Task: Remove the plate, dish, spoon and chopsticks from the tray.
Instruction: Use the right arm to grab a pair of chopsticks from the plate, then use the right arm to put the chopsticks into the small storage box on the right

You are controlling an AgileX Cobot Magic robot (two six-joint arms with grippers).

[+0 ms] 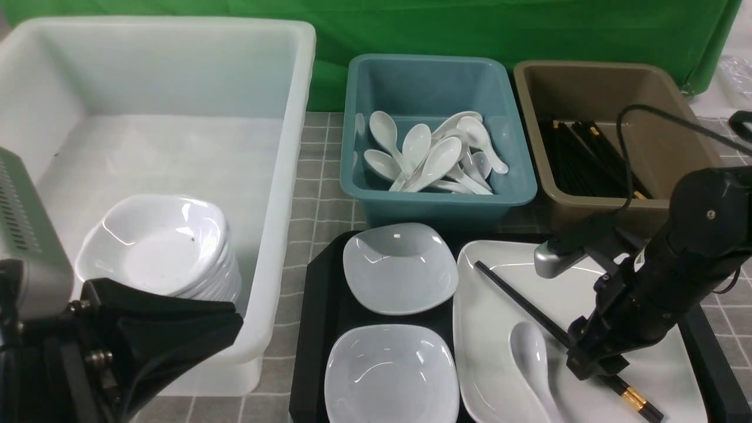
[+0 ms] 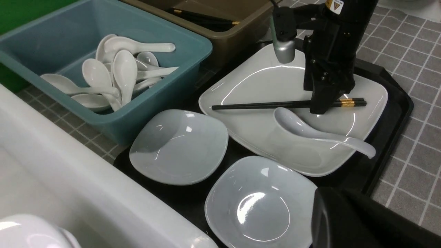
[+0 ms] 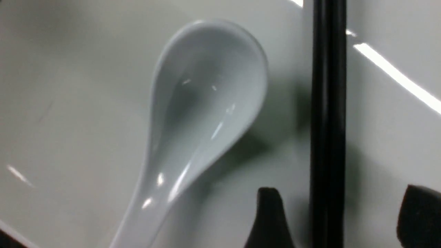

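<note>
Front view: nothing cleared off the tray (image 1: 323,305) yet

Lower right of frame, the plate (image 1: 487,329) is seen on the tray, with the spoon (image 1: 531,352) and chopsticks (image 1: 523,305) lying on it. Two small dishes (image 1: 399,267) are parked at lower centre, also on it. The right fingers (image 3: 270,220) are spread apart astride the chopsticks; the left fingers (image 1: 194,329) are pressed together, empty. Everything's left to be cleared.

Front view: raised on robot's side, facing forward-down over tray (image 1: 320,329), mid-range. Left wrist view: oblique from left, same tray, nearer. Right wrist view: very close, straight down on plate (image 3: 69,103), spoon (image 3: 206,103), chopsticks (image 3: 327,103); all three share these.
</note>
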